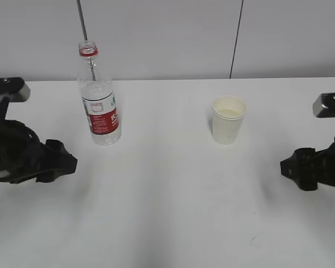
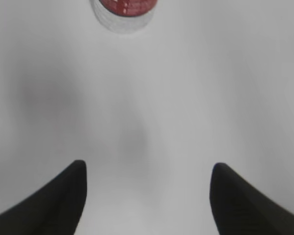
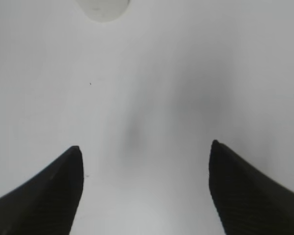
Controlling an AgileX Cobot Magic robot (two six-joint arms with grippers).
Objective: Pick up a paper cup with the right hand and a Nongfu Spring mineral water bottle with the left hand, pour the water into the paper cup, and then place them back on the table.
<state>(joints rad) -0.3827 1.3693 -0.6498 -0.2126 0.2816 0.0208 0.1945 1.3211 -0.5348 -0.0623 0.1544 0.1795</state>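
So, both arms sit low at the frame edges in the ext. view: left hand (image 1: 64,164) at mid-left, right hand (image 1: 287,167) at mid-right, each pointing inward toward the centre, neither touching anything. Wrist views show each gripper w/ fingers spread wide apart, left (image 2: 147,169) and right (image 3: 144,149), nothing between them, only bare table (image 1: 167,212).

Room: wide open white surface between the two arms and across the whole lower half of the ext. frame. Table's far edge runs along the wall just behind the bottle (image 1: 98,95).

Bottle stands upright in upper left, cap off, well apart from left hand, up and to the right of it. In left wrist view its base (image 2: 123,14) shows at top edge, slightly left of centre.

Cup (image 1: 228,119) upright at centre-right, well apart from right hand, up and to the left of it; in right wrist view it (image 3: 103,9) sits at top edge, left of centre.
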